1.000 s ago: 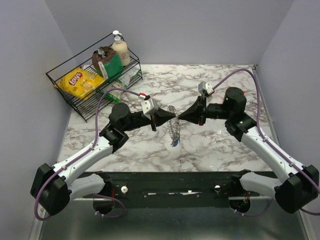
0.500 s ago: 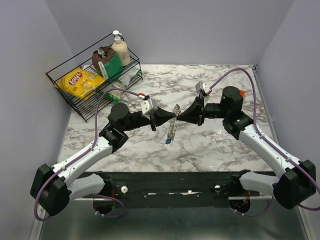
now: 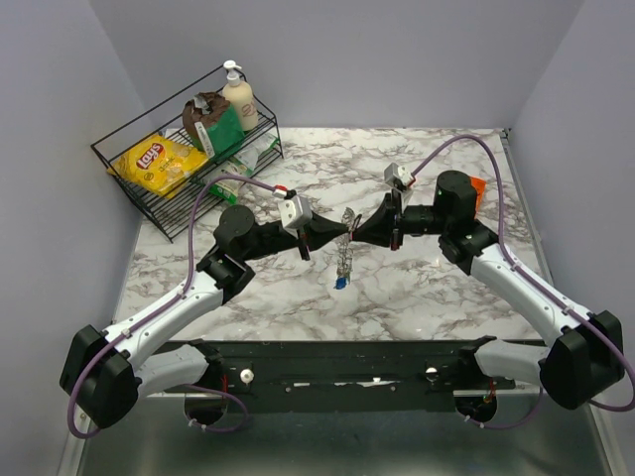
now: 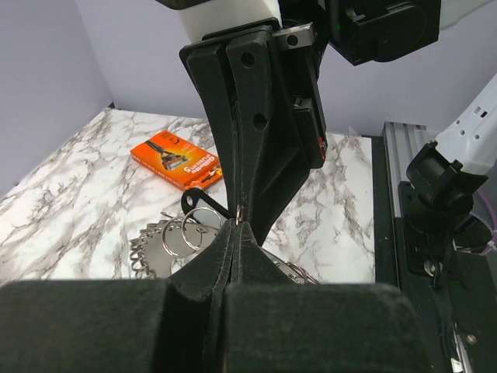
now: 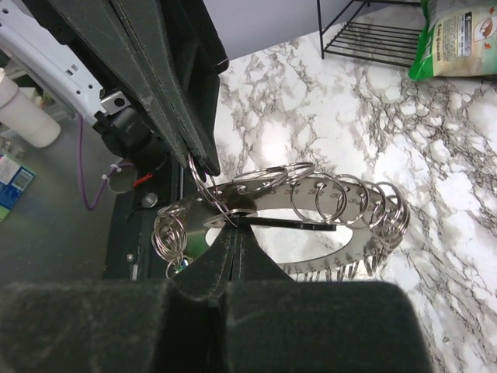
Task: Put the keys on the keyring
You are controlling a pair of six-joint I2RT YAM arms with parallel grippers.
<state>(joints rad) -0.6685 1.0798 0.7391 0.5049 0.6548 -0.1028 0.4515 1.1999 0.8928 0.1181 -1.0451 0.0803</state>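
Right gripper [image 5: 229, 227] clamped on black key at keyring [image 5: 335, 225] rim, left gripper [image 4: 237, 227] pinched on thin wire loop [image 5: 199, 180] there, tips meeting above table [image 3: 427, 297]. Keyring hangs edge-on, blue key [image 3: 340, 283] dangling below. Can't pick out other keys among loops. Orange box [image 3: 479, 186] half hidden behind right arm.

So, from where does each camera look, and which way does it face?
Top external: above and behind the bases, looking down at the marble table; both arms show, meeting at the keyring.
Left wrist: on the left arm, facing the right arm's jaws and an orange razor pack; own jaws shut, below.
Right wrist: on the right arm, facing the left arm's jaws and the wire rack; own jaws shut, below.
Shared: all three show the keyring.
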